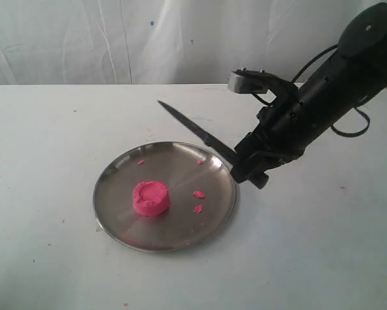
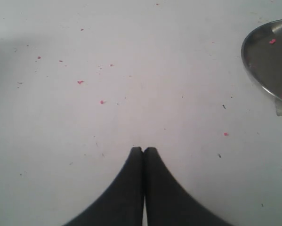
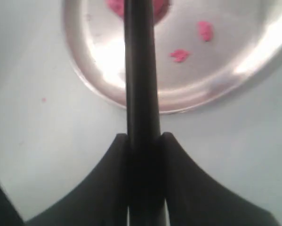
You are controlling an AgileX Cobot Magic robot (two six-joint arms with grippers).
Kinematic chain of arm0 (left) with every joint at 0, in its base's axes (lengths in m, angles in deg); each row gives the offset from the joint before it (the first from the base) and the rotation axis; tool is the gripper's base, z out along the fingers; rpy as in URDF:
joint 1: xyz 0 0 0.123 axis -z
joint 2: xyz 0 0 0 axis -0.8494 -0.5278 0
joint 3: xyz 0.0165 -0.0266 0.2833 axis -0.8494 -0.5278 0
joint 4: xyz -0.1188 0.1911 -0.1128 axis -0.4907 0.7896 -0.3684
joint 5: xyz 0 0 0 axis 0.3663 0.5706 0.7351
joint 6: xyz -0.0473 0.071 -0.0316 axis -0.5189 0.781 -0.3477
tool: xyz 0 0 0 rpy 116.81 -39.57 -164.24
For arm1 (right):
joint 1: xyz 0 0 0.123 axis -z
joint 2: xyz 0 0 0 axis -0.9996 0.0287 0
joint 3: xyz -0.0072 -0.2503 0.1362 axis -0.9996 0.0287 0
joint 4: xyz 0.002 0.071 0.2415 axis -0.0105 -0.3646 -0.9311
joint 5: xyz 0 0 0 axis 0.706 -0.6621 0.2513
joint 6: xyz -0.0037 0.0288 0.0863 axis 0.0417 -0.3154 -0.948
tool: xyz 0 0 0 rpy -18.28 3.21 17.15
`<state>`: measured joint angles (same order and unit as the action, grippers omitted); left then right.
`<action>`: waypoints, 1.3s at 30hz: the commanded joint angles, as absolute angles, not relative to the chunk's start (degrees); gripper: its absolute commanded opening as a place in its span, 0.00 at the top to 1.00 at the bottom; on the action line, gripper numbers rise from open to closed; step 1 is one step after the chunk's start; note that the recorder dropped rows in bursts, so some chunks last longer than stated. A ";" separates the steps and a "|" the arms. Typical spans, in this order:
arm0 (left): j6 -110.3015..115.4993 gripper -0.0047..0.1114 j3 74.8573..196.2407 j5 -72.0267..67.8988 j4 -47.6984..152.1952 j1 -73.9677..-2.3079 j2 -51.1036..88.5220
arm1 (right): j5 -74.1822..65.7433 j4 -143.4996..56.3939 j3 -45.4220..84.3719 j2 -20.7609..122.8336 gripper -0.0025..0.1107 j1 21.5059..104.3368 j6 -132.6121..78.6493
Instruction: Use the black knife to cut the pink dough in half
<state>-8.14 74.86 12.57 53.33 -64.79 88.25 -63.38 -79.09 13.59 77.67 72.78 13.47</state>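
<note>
Currently, the right gripper [image 1: 241,169] clamps the slim black knife [image 1: 193,129] by its handle; ahead of it, the pink dough puck [image 1: 151,197] lies uncut on the round steel plate [image 1: 180,229]. Meanwhile the left gripper [image 2: 143,149] is closed, empty.

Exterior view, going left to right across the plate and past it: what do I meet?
First the dough → the two larger crumbs → the right gripper. The knife that it holds slants across above these, so it has no clear place in the order.
</note>
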 commanded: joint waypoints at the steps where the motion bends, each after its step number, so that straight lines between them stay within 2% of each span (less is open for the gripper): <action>1: -8.41 0.96 74.86 11.94 52.76 -64.57 88.52 | -58.68 -73.23 13.77 76.86 0.98 72.36 5.08; 8: -20.23 0.96 74.86 -2.06 35.02 -64.57 88.52 | -60.02 -75.18 13.77 78.30 0.98 72.14 5.66; 14: -19.83 0.96 74.86 -13.53 34.76 -64.57 88.52 | -63.90 -75.43 13.77 76.88 0.98 72.14 5.66; 17: -19.77 0.96 74.86 -29.26 34.64 -64.81 88.52 | -64.81 -75.54 13.77 75.68 0.98 72.14 5.66; 19: -25.15 0.96 74.86 -45.60 33.76 -64.81 88.52 | -66.01 -75.90 13.77 74.78 0.98 72.14 5.66; 22: -31.43 0.96 81.59 -60.17 32.49 -64.81 88.42 | -67.01 -77.92 13.77 73.48 0.98 72.06 5.66; 25: -19.07 0.96 92.20 -53.27 33.26 -64.81 87.11 | -67.01 -79.93 13.77 72.29 0.98 71.41 5.69; 29: 3.98 0.96 105.83 -27.83 41.44 -64.81 79.04 | -66.44 -80.06 13.77 71.71 0.98 69.73 7.01; 31: 7.91 0.96 108.85 -18.85 43.64 -64.81 70.59 | -65.27 -79.95 13.77 71.81 0.98 68.91 7.41; 35: 8.50 0.96 107.79 -16.06 46.39 -64.05 52.96 | -63.47 -79.58 13.77 72.84 0.98 68.76 9.47; 39: 4.22 0.96 106.28 -16.81 46.39 -60.70 35.66 | -68.45 -78.52 13.77 72.85 0.98 68.76 9.47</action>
